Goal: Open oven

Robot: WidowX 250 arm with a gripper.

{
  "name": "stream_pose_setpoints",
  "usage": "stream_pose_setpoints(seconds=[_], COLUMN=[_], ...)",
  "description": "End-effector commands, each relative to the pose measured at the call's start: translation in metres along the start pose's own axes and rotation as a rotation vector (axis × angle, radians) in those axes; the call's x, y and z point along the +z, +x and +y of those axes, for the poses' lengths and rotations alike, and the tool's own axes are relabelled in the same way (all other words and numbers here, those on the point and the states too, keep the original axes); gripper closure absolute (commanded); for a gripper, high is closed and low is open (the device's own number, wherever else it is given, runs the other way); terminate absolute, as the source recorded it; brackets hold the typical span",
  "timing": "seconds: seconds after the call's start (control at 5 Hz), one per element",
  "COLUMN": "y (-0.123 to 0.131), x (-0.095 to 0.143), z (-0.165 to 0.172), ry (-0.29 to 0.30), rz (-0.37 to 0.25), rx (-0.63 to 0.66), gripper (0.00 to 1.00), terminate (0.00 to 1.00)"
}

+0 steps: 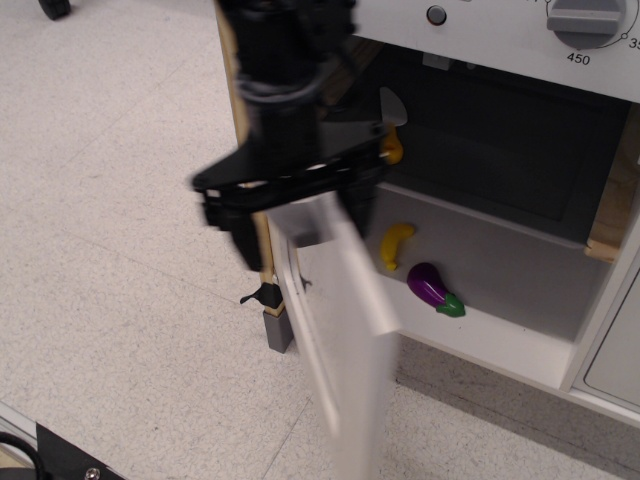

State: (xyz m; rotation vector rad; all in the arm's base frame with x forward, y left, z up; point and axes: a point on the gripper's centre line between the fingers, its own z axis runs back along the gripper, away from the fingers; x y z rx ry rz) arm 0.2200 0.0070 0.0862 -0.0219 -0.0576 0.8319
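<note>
The oven (480, 35) has a grey dial panel on top and a dark cavity below. Its pale door (345, 330) is swung far out to the left, seen almost edge-on and blurred by motion. A bit of the grey handle (305, 238) shows near the door's top. My black gripper (300, 242) hangs over the door's top edge. One finger (240, 240) is on the outer side and the other is on the inner side, spread wide apart. Whether they press on the door is not clear.
Inside the oven lie a yellow toy banana (396, 245) and a purple eggplant (432, 288). Another yellow item (393, 150) is further back. A wooden trim post (262, 255) on a grey foot (278, 328) stands at the hinge side. A pale cabinet door (615, 360) is at the right. Speckled floor lies to the left.
</note>
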Motion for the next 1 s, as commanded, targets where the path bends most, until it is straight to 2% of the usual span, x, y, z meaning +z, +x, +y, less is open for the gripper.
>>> stream_pose_setpoints(seconds=[0.0, 0.2, 0.4, 0.6, 0.8], y=[0.055, 0.064, 0.069, 0.074, 0.069], x=[0.012, 0.018, 0.031, 0.045, 0.060], z=[0.052, 0.070, 0.074, 0.067, 0.044], ry=[0.055, 0.065, 0.108, 0.093, 0.057], rz=[-0.131, -0.073, -0.076, -0.090, -0.128], rx=[-0.259, -0.409, -0.495, -0.524, -0.474], gripper=[0.00, 0.00, 0.00, 0.00, 0.00], terminate=[0.00, 0.00, 0.00, 0.00, 1.00])
